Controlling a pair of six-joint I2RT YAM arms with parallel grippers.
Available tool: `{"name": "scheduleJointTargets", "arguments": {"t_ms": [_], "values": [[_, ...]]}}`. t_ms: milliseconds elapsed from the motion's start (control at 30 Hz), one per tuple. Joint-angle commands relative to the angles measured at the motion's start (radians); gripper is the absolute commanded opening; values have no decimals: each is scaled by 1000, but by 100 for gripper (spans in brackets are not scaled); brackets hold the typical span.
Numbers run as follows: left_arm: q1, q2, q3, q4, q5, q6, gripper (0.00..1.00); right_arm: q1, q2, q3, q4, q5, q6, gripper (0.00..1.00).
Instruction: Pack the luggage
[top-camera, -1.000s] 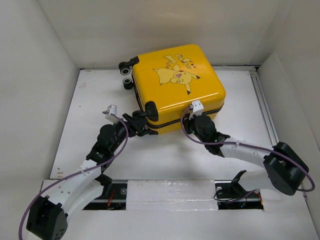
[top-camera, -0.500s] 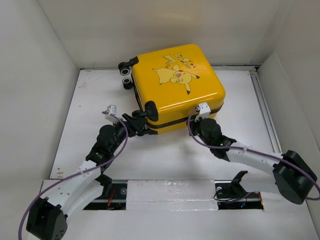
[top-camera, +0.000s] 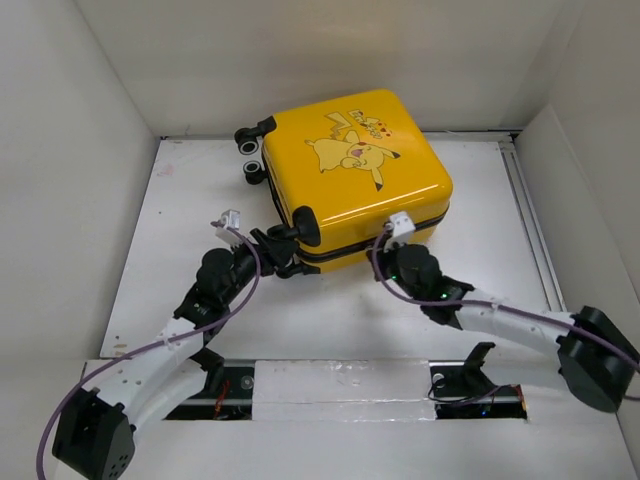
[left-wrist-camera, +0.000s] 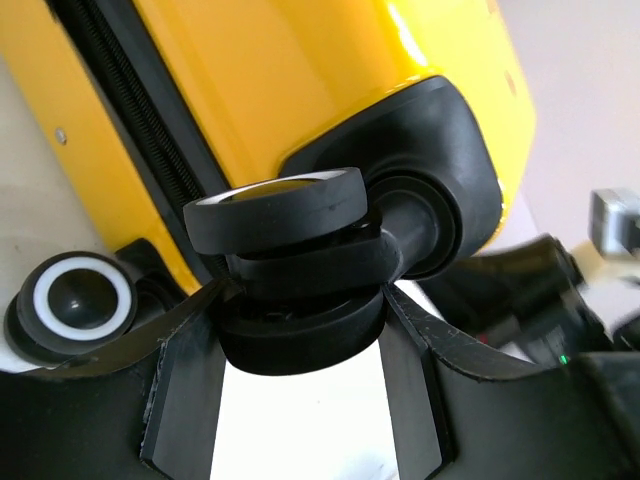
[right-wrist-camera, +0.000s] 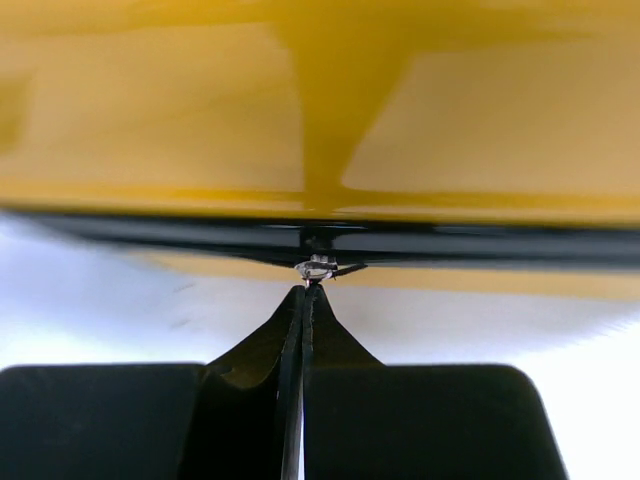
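The small bright-yellow hard-shell suitcase (top-camera: 350, 170) lies flat at upper centre of the overhead view, shells together; packing looks done, with zipping apparently left. The left gripper (left-wrist-camera: 300, 300) clamps a black double caster wheel (left-wrist-camera: 285, 215). The right gripper (right-wrist-camera: 303, 300) is pinched tight, tips touching the silver zipper pull (right-wrist-camera: 315, 267) on the black zipper trim (right-wrist-camera: 480, 247)

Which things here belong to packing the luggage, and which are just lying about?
Job: luggage; its wheel in the left gripper; zipper pull pinched by the right gripper.
Lying about: nothing loose visible; just the table and walls.
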Motion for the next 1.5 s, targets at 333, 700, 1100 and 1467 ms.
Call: {"name": "scheduleJointTargets", "arguments": {"t_ms": [333,700,1100,1467], "values": [[-14,15,127,231,205,-38,0,403,440,338,213,-245,-41,0],[-259,73,169,258,58,-30,0,412,506,245,489,-109,37,0],[-391,263,276,329,-5,46,75,300,-56,-75,204,103,82,0],[-245,151,411,42,-574,115,100,300,34,-52,262,215,69,0]]}}
